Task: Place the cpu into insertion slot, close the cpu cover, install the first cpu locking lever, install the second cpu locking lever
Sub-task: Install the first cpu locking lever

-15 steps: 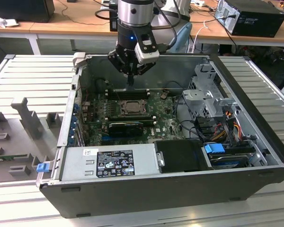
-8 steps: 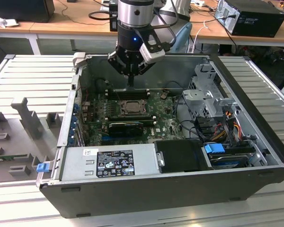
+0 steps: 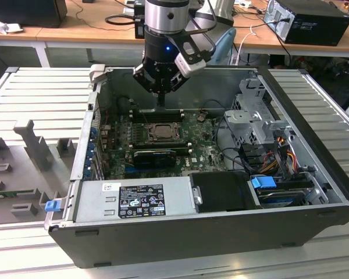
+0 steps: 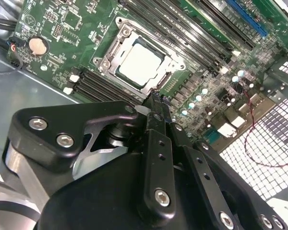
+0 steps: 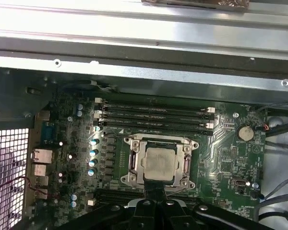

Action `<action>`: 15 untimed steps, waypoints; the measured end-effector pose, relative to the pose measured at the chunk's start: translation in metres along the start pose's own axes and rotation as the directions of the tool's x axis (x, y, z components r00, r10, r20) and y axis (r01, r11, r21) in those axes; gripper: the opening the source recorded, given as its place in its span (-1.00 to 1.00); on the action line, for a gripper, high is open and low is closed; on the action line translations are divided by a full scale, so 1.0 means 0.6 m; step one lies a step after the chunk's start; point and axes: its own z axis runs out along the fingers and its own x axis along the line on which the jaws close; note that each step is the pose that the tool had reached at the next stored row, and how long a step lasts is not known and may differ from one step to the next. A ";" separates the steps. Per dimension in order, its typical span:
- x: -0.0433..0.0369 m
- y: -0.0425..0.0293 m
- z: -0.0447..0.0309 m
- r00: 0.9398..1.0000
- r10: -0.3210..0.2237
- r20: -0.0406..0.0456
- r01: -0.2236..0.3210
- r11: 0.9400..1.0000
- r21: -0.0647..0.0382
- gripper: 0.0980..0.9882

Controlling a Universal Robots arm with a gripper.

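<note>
The cpu (image 4: 139, 62) lies flat in the insertion slot (image 4: 105, 63) on the green motherboard, its pale metal top showing. The silver cpu cover (image 4: 170, 64) lies down around it, the chip showing through its window. In the first wrist view the cpu (image 5: 159, 163) sits inside the cover (image 5: 136, 163). My gripper (image 4: 156, 98) hangs above the board with its thin fingers together and nothing between them, tips just off the socket's edge. In the exterior view the gripper (image 3: 161, 100) is over the memory slots behind the socket (image 3: 161, 132).
Black memory slots (image 5: 153, 117) run along both sides of the socket. A black ribbed block (image 3: 155, 157) lies in front of it. The power supply (image 3: 136, 199), drive cage (image 3: 253, 116) and loose cables (image 3: 279, 154) crowd the case. A coin battery (image 5: 245, 132) sits nearby.
</note>
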 end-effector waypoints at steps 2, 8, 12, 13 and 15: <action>0.000 0.000 0.000 1.000 -0.001 0.004 0.001 1.000 0.000 -0.98; 0.000 0.000 0.001 0.999 -0.046 0.003 0.046 0.999 0.001 -0.98; 0.001 0.000 0.010 0.999 -0.032 0.005 0.032 0.999 -0.013 -0.98; 0.001 0.000 0.012 1.000 -0.011 0.006 0.011 1.000 -0.018 -0.98; 0.002 0.000 0.015 1.000 0.014 0.012 -0.013 1.000 -0.019 -0.98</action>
